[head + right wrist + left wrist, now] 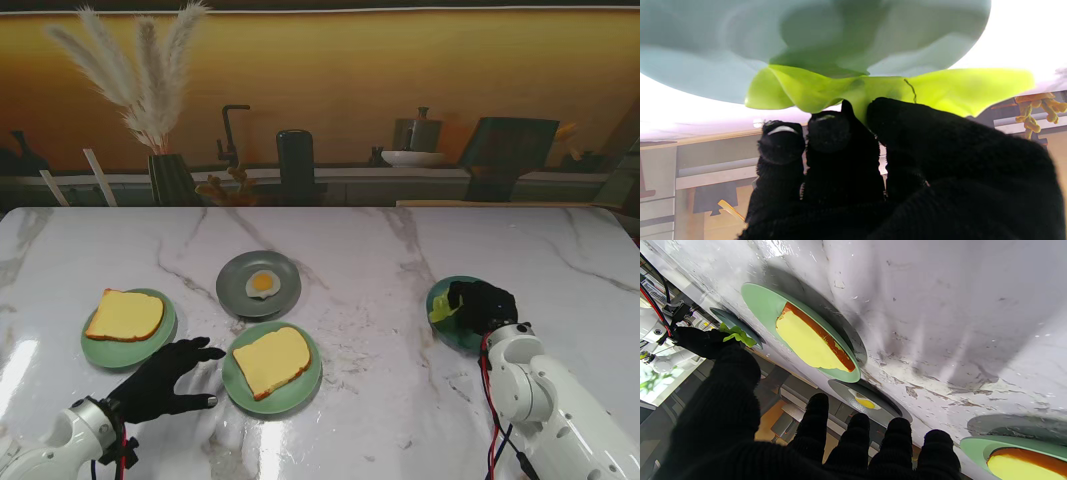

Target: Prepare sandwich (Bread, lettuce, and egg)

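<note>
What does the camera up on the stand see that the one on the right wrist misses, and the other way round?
Of the two, only the stand view shows two yellow bread slices on green plates, the fried egg on a grey plate and the open black-gloved left hand. Only the right wrist view shows fingertips pinching the leaf. Both show the black right hand on the green lettuce leaf over its teal plate.

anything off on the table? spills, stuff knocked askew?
Nothing stands out. Both bread slices sit flat on their green plates, the egg is centred on the grey plate, and the right robot hand pinches the lettuce over its own plate. No spills visible.
</note>
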`<control>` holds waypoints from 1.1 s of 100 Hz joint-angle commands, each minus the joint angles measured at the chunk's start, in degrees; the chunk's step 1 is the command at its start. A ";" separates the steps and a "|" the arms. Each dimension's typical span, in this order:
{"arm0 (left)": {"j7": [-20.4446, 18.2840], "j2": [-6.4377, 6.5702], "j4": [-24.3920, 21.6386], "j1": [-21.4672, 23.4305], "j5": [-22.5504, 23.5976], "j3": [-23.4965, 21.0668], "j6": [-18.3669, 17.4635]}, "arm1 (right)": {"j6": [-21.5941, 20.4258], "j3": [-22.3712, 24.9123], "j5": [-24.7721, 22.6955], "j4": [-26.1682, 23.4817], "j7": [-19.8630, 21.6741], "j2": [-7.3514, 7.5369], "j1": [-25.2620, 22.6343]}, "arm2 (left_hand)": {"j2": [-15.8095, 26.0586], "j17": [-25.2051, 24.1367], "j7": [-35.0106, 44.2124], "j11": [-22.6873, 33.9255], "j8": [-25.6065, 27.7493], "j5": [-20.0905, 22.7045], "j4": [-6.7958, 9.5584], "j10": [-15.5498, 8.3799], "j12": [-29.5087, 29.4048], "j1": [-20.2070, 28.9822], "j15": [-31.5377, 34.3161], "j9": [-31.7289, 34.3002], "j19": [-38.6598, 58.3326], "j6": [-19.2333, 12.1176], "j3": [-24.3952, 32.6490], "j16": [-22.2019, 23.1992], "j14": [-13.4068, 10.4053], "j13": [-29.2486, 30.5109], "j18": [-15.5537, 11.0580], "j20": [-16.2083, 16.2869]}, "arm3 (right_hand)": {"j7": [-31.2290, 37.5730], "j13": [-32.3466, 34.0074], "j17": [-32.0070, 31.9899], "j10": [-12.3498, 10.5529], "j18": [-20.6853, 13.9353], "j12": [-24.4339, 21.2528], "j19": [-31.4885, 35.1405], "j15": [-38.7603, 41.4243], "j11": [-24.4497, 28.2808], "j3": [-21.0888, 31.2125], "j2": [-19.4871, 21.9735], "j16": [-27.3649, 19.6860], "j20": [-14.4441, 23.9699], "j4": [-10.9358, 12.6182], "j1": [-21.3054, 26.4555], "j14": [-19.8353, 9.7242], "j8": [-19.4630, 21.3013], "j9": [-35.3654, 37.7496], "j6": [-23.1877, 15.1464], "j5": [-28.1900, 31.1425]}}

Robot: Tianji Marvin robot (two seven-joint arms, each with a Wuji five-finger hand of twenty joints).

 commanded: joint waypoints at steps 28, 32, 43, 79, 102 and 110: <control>0.23 -0.14 0.41 -0.19 -0.17 0.04 0.20 | -4.01 2.20 -0.63 -3.19 -1.90 -1.15 -1.98 | 2.00 -0.94 0.74 0.37 0.72 -2.02 0.75 0.17 1.20 1.65 -0.13 -1.80 0.11 -0.72 -0.74 -0.02 -1.65 -1.37 -0.34 0.90 | 2.58 4.95 4.11 -1.10 -0.82 2.15 2.66 2.73 6.20 5.73 5.15 1.38 2.63 11.34 -4.82 -5.79 4.82 4.84 0.49 3.52; 0.26 -0.15 0.43 -0.23 -0.17 0.02 0.18 | -4.34 2.43 -0.61 -3.53 -2.29 -1.22 -2.18 | 1.99 -0.93 0.79 0.38 0.73 -2.02 0.74 0.12 1.21 1.65 -0.13 -1.81 0.11 -0.76 -0.75 -0.03 -1.66 -1.36 -0.38 0.92 | 2.58 4.96 4.14 -1.09 -0.80 2.13 2.59 2.73 6.21 5.74 5.28 1.36 2.63 11.52 -4.97 -5.80 4.93 4.74 0.56 3.48; 0.37 -0.17 0.47 -0.32 -0.14 -0.02 0.13 | -5.52 3.02 -0.54 -4.89 -3.27 -1.38 -2.90 | 2.11 -0.94 0.88 0.39 0.74 -2.06 0.73 0.11 1.23 1.55 -0.12 -1.82 0.11 -0.82 -0.80 -0.06 -1.72 -1.36 -0.40 0.97 | 2.66 4.88 4.11 -1.00 -0.75 2.13 2.52 2.67 6.36 5.77 5.44 1.29 2.66 11.78 -5.15 -5.84 5.19 4.66 0.78 3.30; 1.09 -0.31 0.64 -0.40 0.13 -0.52 -0.21 | -9.99 2.97 -0.42 -10.18 -5.71 -1.82 -4.63 | 2.12 -0.94 1.09 0.45 0.74 -2.07 0.72 0.15 1.35 1.61 -0.09 -1.80 0.12 -0.76 -0.87 -0.10 -1.66 -1.36 -0.39 1.14 | 2.67 4.43 3.98 -0.91 -0.59 1.73 1.66 2.00 6.49 5.54 5.40 0.71 2.50 11.65 -4.95 -5.96 5.48 4.00 0.91 2.96; 1.70 -0.42 0.76 -0.28 0.48 -1.05 -0.50 | -13.00 -0.68 1.67 -12.13 -6.72 -2.23 -4.14 | 2.21 -0.95 1.07 0.46 0.68 -2.09 0.73 0.12 1.44 1.62 -0.07 -1.81 0.07 -0.77 -0.91 -0.09 -1.69 -1.36 -0.35 1.18 | 2.64 3.69 3.45 -1.04 -0.73 1.27 0.85 1.15 6.34 5.01 5.29 0.06 2.36 10.72 -4.53 -6.04 5.34 3.32 0.52 2.31; 1.86 -0.45 0.79 -0.15 0.70 -1.37 -0.66 | -14.06 -2.95 2.38 -11.93 -7.10 -2.35 -3.13 | 2.22 -0.96 1.06 0.46 0.67 -2.10 0.73 0.17 1.46 1.62 -0.08 -1.80 0.06 -0.75 -0.92 -0.10 -1.67 -1.38 -0.36 1.18 | 2.74 3.58 3.32 -1.14 -0.86 1.16 0.69 1.13 6.38 4.98 5.38 -0.02 2.35 10.59 -4.63 -6.20 5.30 3.18 0.26 2.21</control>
